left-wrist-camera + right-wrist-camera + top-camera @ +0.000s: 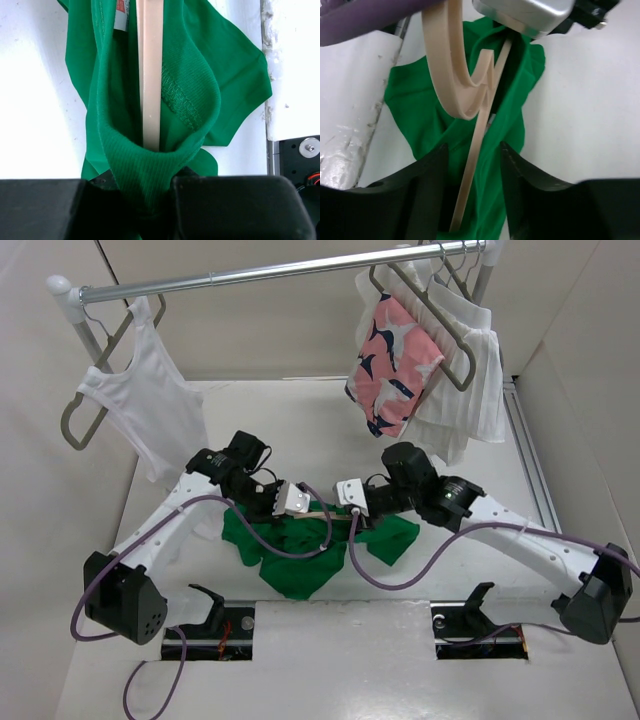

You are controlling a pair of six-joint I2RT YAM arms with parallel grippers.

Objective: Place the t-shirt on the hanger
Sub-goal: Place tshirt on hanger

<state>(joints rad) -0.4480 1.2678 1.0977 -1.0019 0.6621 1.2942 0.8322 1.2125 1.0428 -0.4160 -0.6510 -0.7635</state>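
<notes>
The left claw (pixel 145 202) is clenched on the ribbed collar of the t-shirt (pixel 300 565), which is bunched mid-desk (pixel 300 420) under both arms. The hanger (pixel 447 75) runs into that collar. Its arm passes between the right claw (pixel 473 147) fingers, and they do not grip it yet.

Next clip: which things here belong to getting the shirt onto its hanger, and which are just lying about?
Part of the job: green t-shirt, beige plastic hanger, left claw, right claw.
Just about: white tank top, pink patterned garment, white pleated garment, grey hanger, rail.
</notes>
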